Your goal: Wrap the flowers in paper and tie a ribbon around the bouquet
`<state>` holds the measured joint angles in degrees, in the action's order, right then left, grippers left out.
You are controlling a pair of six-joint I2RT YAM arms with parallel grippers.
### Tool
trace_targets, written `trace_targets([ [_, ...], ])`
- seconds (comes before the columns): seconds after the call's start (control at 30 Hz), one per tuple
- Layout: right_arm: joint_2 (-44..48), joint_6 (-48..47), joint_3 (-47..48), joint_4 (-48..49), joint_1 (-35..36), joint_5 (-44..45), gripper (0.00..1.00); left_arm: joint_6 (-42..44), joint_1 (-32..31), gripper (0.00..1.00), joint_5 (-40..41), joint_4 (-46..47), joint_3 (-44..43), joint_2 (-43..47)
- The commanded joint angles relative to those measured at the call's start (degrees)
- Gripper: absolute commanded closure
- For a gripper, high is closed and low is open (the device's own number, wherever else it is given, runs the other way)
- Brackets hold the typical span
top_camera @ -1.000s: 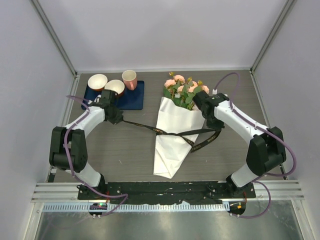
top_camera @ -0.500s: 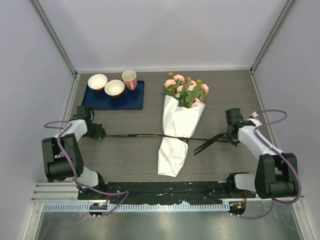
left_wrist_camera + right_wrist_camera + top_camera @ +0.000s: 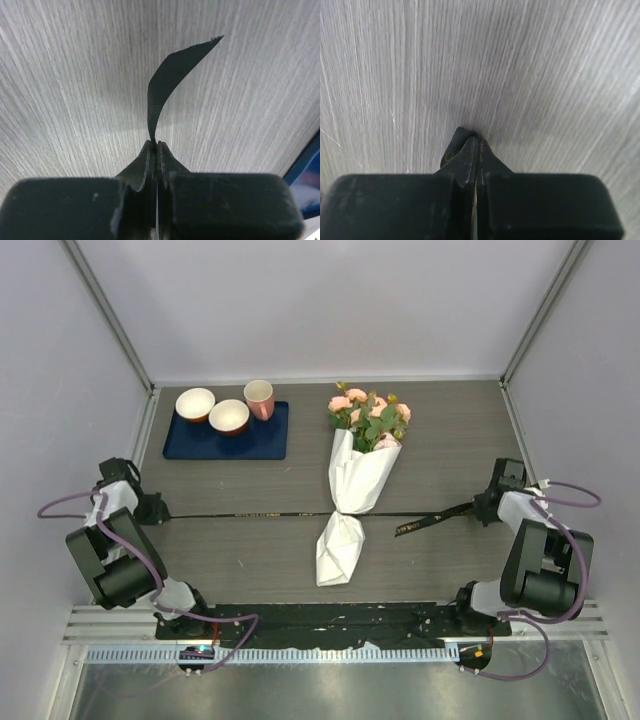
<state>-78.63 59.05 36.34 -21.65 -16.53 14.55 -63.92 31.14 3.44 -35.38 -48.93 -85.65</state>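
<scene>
The bouquet lies at the table's middle, pink flowers (image 3: 366,418) at its far end and the white paper (image 3: 352,480) wrapped as a cone around the stems. The black ribbon (image 3: 250,514) runs taut across the table and cinches the paper at a narrow waist. My left gripper (image 3: 158,510) at the far left is shut on one ribbon end; in the left wrist view a short ribbon tail (image 3: 170,80) curls up from the left gripper (image 3: 155,144). My right gripper (image 3: 483,508) at the far right is shut on the ribbon (image 3: 451,147), whose free tail (image 3: 425,523) hangs loose beside it.
A dark blue mat (image 3: 265,440) at the back left carries two bowls (image 3: 196,402) (image 3: 229,416) and a pink cup (image 3: 259,398). White walls and metal frame posts close in the table on three sides. Both arms are folded low near the side edges.
Both arms have swung outward to the table's sides, pulling the ribbon from slack and crossed to a straight taut line. The paper has been squeezed narrow at the ribbon and the bouquet shifted slightly.
</scene>
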Motion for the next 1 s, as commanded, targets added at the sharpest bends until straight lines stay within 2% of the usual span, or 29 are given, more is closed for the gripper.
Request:
trace_targets([
  [0.0,-3.19,-1.30,0.31,10.66,-7.88,7.34,1.00,2.57,4.28,1.00,10.53,5.58,-5.30,0.31],
  [0.1,-4.25,-2.26,0.40,12.42,-10.79,6.28,1.00,2.22,5.43,1.00,10.09,7.16,-4.86,-0.31],
  [0.23,-4.69,-3.76,-0.48,14.09,-10.62,7.16,1.00,2.83,5.34,1.00,10.00,7.07,-5.39,-1.19],
  [0.4,-2.94,-6.66,0.58,13.22,-7.20,13.29,1.00,4.33,3.94,1.00,10.36,7.51,-6.53,-0.75],
  [0.6,1.81,-11.12,1.72,8.12,-3.07,11.74,1.00,5.74,0.86,0.99,0.97,8.75,-6.71,-2.24],
  [0.63,1.47,-12.36,2.94,5.33,-3.06,6.86,1.00,5.82,0.51,0.94,-0.53,7.79,-6.71,-2.16],
  [0.67,0.77,-13.16,5.65,1.82,-1.85,5.85,1.00,6.61,0.16,0.76,-1.59,6.65,-7.06,-2.07],
  [0.7,1.28,-14.99,6.28,-3.26,-0.88,5.58,1.00,7.14,-0.28,0.69,-1.68,5.16,-7.49,-1.72],
  [0.73,2.59,-16.41,6.29,-4.36,0.52,4.28,0.99,7.75,-1.42,0.60,-1.68,2.62,-7.67,-0.32],
  [0.77,4.95,-17.81,5.85,-4.98,3.93,4.18,0.94,8.45,-2.39,0.49,-0.99,1.81,-7.67,0.99],
  [0.8,5.93,-19.48,5.94,-7.77,6.23,4.44,0.75,9.77,-3.61,0.44,-0.02,1.11,-7.76,2.14],
  [0.83,6.64,-20.19,5.85,-9.19,8.25,4.79,0.64,10.56,-6.93,0.42,0.77,-0.99,-7.85,5.02],
  [0.87,7.00,-20.02,6.02,-10.85,9.84,5.14,0.55,11.18,-8.97,0.36,2.34,-1.88,-7.76,6.44],
  [0.9,7.70,-19.76,6.29,-13.39,13.51,5.05,0.43,11.62,-11.25,0.19,4.27,-2.93,-7.50,7.85],
  [0.93,7.79,-19.93,6.55,-13.94,15.29,3.92,0.37,11.63,-15.36,0.17,4.55,-5.03,-7.33,9.26],
  [0.97,7.62,-19.41,8.21,-15.16,16.52,4.35,0.27,11.54,-17.32,0.01,5.08,-6.27,-7.06,11.44],
])
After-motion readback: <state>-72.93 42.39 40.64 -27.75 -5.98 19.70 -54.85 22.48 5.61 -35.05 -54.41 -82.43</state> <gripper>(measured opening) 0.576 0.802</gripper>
